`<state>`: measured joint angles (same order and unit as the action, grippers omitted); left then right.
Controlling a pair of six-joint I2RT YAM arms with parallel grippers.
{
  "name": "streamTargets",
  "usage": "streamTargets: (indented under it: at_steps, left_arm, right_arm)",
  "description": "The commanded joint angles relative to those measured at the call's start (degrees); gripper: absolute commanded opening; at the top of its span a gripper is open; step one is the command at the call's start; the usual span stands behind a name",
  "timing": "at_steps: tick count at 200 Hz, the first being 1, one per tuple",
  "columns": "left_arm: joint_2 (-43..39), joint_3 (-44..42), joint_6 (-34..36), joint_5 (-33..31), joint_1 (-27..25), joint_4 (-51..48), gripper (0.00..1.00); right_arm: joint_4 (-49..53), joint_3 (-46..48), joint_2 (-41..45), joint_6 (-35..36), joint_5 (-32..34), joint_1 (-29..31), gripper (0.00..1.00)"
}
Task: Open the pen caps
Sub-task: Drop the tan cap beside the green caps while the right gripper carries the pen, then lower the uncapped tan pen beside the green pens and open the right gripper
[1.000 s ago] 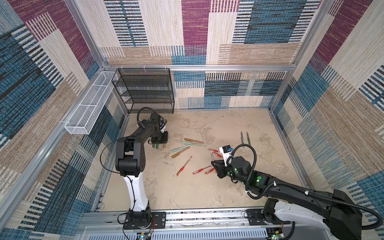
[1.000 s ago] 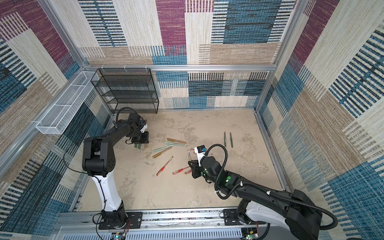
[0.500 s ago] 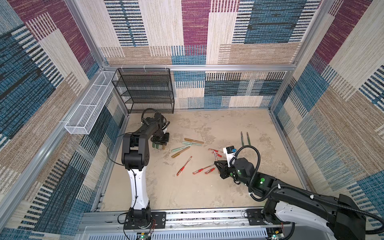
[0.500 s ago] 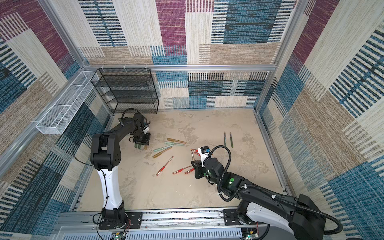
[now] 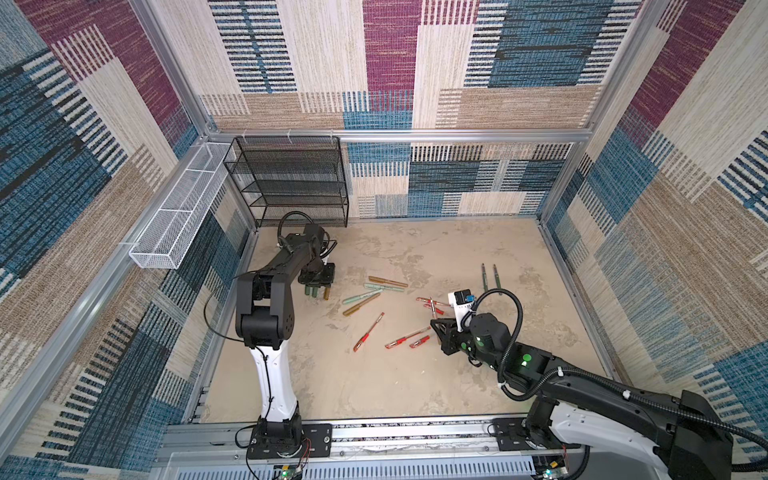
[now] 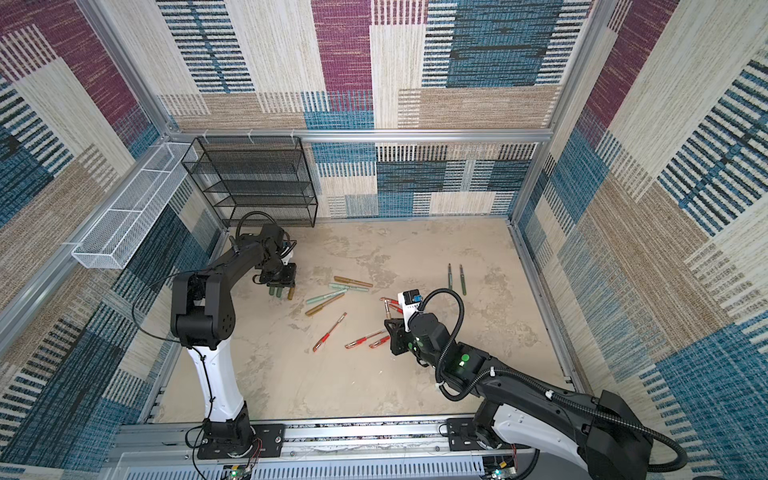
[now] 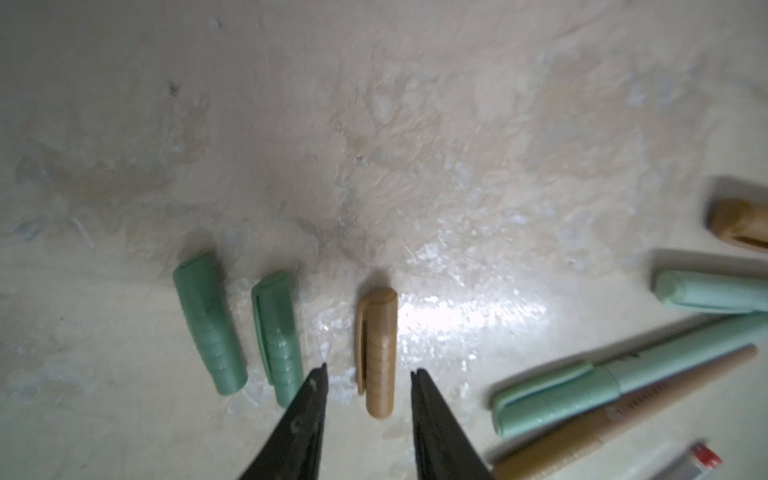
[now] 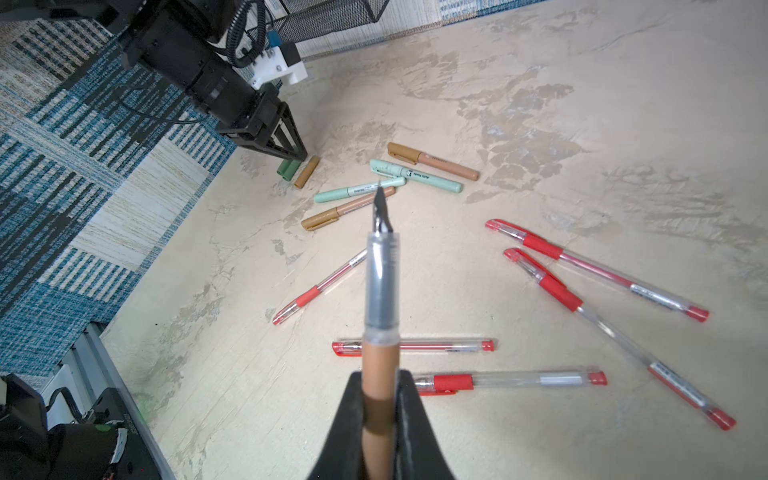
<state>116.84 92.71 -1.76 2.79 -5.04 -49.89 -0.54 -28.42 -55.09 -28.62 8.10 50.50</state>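
Straddling brown cap [image 7: 376, 345]: left end effector [image 7: 368, 370]

Bright, even light; white glare on the floor [image 7: 457, 311] in the left wrist view, edges blurred

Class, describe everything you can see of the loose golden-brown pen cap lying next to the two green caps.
The golden-brown cap is a short, stubby tube of matte-looking plastic, with a rounded closed end, a clip along one side and faint ribs. It lies flat on the beige table, off any pen, roughly parallel to two green caps but apart from them. The open left gripper straddles it, seemingly without touching.
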Motion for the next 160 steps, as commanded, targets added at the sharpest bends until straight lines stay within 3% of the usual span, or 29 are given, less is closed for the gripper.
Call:
streamTargets:
  at_steps: [1, 66, 119, 160]
  left_arm:
    - [-4.8, -2.4, -1.2, 0.9, -0.3, 1.0, 0.42]
    - [-23.7, -15.4, -0.8, 6.2, -1.3, 7.2, 0.58]
    - [-40.2, -28.6, 1.0, 9.2, -1.3, 13.7, 0.84]
    - [-51.9, -37.0, 2.3, 10.9, -1.1, 17.9, 0.89]
  right_arm:
    - [-0.9, -1.1, -1.3, 2.0, 0.6, -1.0, 0.04]
    - [2.4, -9.6, -8.0, 6.9, -5.6, -9.5, 0.04]
    - [7.3, -18.4, -16.1, 11.8, -10.8, -17.5, 0.05]
    - [10.5, -24.6, -23.3, 14.9, -15.2, -23.8, 0.06]
